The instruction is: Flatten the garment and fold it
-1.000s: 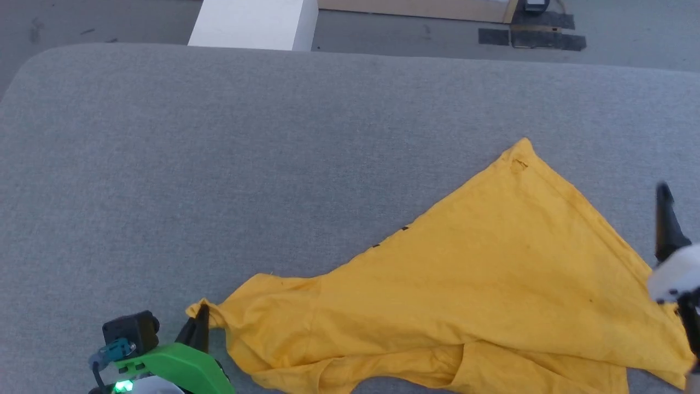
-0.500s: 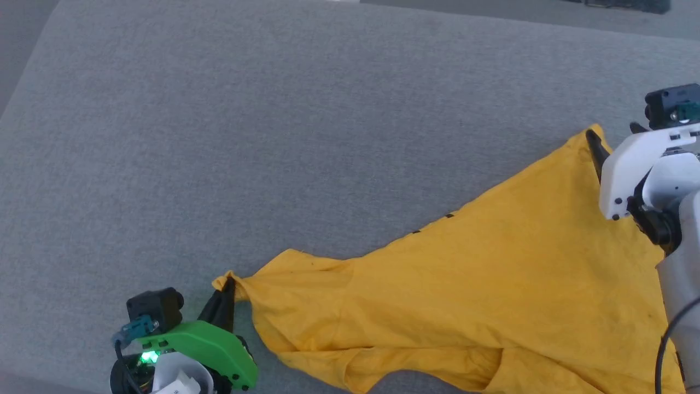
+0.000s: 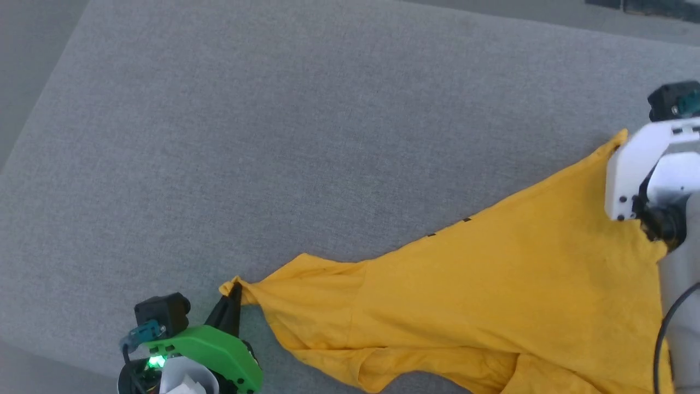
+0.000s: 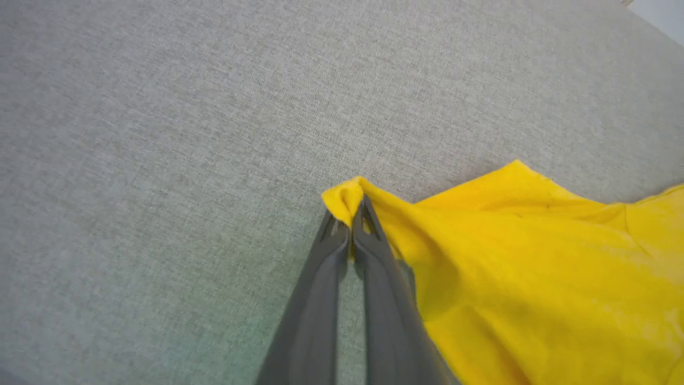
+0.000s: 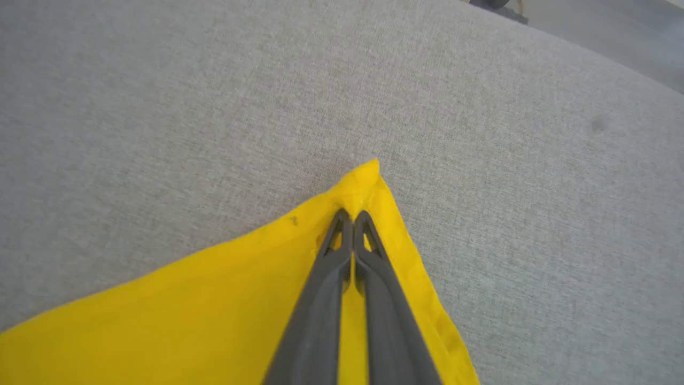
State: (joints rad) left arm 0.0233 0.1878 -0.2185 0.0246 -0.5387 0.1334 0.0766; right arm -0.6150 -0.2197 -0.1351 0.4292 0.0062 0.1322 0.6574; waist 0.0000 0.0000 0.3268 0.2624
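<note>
Down on the grey padded surface [image 3: 273, 137], seen from the head, the garment [image 3: 492, 295] lies plain yellow side up across the lower right, rumpled along its near edge. At lower left the left gripper [image 3: 235, 295] nips its pointed end, and a white wrist casing [image 3: 634, 169] sits over the far corner. From the left wrist, the two fingers are pressed together on a bunched tip of yellow cloth. From the right wrist, the right gripper [image 5: 352, 216] is likewise closed, pinching the corner, which is raised a little off the grey.
</note>
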